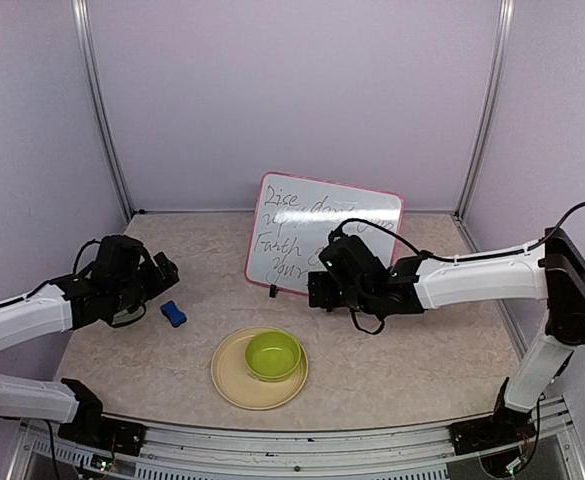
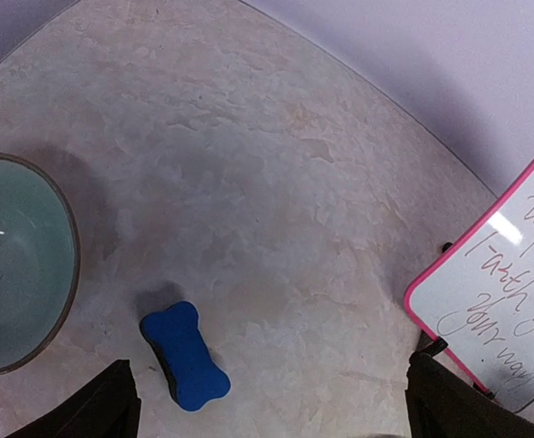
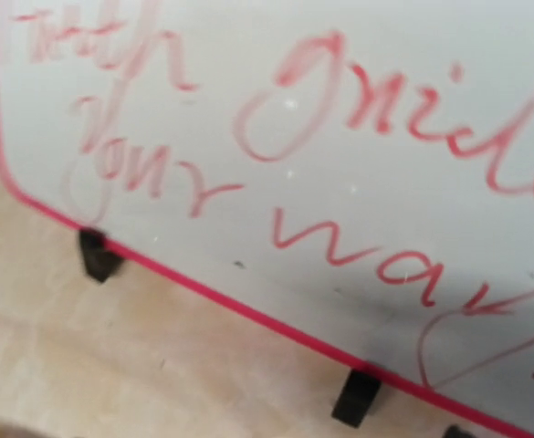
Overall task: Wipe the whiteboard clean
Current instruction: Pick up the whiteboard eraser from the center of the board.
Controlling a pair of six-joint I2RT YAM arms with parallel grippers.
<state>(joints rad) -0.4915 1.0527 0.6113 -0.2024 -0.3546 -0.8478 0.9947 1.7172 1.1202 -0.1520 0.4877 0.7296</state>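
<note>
Your whiteboard [image 1: 302,232] stands at the centre of the top view, covered in handwriting. Your right gripper [image 1: 320,288] is just in front of its lower edge, but you cannot tell how its fingers stand. At centre left, your left gripper [image 1: 162,272] has its fingers spread wide, near a blue eraser [image 1: 173,313].

In the top view the right gripper [image 1: 322,288] stands in front of the board [image 1: 292,215], hiding its lower right corner and the ends of the lower lines. The gripper is one dark mass there, so how its jaws stand cannot be told. The right wrist view holds only part of the board, cut off at the top and right (writing blurred, no fingers in sight). The left wrist view cuts the teal bowl [image 2: 15,265] at its left edge and the board at its right. Of the left gripper [image 2: 271,409] only two fingertips [image 2: 107,411] show, at the bottom.
</note>
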